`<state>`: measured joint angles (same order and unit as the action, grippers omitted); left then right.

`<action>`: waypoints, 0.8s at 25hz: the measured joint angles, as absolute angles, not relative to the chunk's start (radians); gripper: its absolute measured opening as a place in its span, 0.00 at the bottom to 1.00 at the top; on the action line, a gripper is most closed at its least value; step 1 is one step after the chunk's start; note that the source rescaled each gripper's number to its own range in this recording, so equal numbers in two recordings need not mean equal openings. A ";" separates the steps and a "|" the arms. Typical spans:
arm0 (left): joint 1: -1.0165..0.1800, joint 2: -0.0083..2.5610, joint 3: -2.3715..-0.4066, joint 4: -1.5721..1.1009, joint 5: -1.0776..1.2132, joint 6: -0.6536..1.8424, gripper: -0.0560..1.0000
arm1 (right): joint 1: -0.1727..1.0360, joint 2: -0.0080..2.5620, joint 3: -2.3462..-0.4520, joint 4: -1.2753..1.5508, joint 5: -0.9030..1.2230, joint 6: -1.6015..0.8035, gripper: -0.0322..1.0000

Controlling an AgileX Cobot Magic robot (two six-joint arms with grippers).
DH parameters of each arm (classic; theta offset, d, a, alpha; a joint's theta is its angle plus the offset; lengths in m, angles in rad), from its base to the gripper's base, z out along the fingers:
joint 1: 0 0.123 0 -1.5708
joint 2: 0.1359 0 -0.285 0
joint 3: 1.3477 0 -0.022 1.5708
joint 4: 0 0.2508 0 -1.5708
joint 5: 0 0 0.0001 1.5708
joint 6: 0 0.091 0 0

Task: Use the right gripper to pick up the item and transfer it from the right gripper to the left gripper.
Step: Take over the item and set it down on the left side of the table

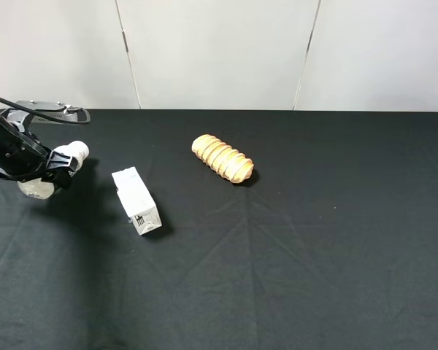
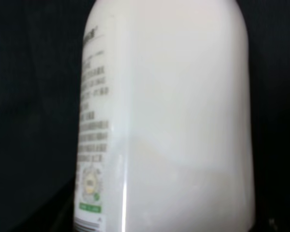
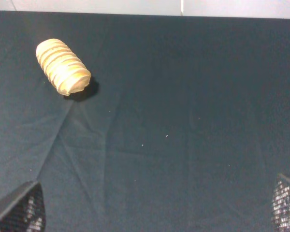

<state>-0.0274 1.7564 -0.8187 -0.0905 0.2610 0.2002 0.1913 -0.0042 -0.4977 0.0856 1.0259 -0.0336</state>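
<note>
Black cloth covers the tabletop (image 1: 292,277), w/ white wall panels behind the far edge. Left tool (image 1: 58,165) hangs over the left edge, clenched on the bottle (image 1: 71,153): cap sticks out one side of the fingers toward the tabletop's middle, base end shows pale on the other side, so the bottle lies roughly sideways in the grip. Left wrist view is nearly all bottle (image 2: 183,116), dark lettering and a green mark down one side, which fits a grasp around the body w/ the cam close up. Holding it mid-body prob. keeps it balanced down at the cloth.

Right tool (image 3: 157,220) isn't in the high view. In its wrist view only the two fingertips (image 3: 19,210) show at the frame's corners, spread wide w/ nothing between them, i.e. released. It looks down on bare cloth and the roll (image 3: 63,72), well apart from the bottle.

Carton (image 1: 136,200) lies on its side near the left tool, between it and the roll (image 1: 223,158), which sits toward the middle near the far edge. Neither is touched.

Judgement: w/ the bottle in the left tool and the right one empty, the handover looks done.
</note>
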 joint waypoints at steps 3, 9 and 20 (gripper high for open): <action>-0.027 1.756 -0.819 -0.090 0.248 0.200 0.06 | 0.191 -0.004 -0.498 0.086 1.026 -0.034 1.00; -0.027 1.756 -0.819 -0.090 0.247 0.200 0.06 | 0.191 -0.004 -0.498 0.086 1.026 -0.034 1.00; -0.027 1.756 -0.819 -0.090 0.244 0.200 0.96 | 0.191 -0.004 -0.498 0.086 1.026 -0.034 1.00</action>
<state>-0.0274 1.7564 -0.8187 -0.0905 0.2441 0.2002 0.1913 -0.0042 -0.4977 0.0856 1.0259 -0.0336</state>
